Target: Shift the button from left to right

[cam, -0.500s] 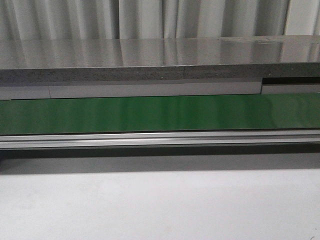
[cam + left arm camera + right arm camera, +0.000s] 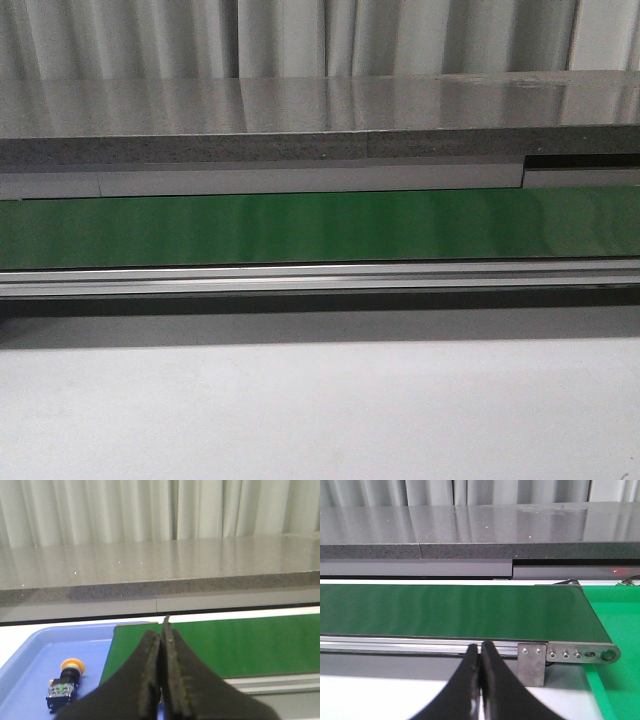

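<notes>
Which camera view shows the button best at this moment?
The left wrist view shows it best. There the button lies on its side in a blue tray, apart from the left tool, whose fingers are pressed together. The front view and the right wrist view show only the green belt and no button.

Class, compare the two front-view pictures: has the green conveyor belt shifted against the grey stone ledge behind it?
No. The green conveyor belt sits in the same place below the grey stone ledge; whether its surface runs cannot be told.
</notes>
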You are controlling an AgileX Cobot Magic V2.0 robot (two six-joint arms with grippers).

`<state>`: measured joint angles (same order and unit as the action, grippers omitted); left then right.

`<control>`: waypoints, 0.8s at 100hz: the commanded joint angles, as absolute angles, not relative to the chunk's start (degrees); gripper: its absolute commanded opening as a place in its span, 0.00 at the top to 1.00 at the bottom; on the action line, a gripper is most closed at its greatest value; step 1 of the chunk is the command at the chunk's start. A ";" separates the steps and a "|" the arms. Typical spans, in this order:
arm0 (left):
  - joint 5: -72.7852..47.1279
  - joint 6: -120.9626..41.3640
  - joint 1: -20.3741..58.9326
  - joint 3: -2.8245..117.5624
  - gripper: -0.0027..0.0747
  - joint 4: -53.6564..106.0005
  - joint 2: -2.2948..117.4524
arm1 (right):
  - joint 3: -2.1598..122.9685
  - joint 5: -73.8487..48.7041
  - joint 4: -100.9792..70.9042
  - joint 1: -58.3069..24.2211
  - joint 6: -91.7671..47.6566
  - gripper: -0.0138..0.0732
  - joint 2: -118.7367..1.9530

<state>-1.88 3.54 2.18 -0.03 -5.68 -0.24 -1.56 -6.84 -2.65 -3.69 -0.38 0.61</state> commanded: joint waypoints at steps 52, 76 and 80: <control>-13.30 4.24 2.21 21.19 0.99 -2.91 9.48 | -0.74 -2.09 -2.06 -3.70 -0.36 0.92 1.82; -30.24 4.24 2.21 36.42 0.99 -2.91 24.02 | -0.74 -2.09 -2.06 -3.70 -0.36 0.92 1.82; -32.54 4.24 2.21 38.81 0.99 -2.91 26.84 | -0.74 -2.09 -2.06 -3.70 -0.36 0.92 1.82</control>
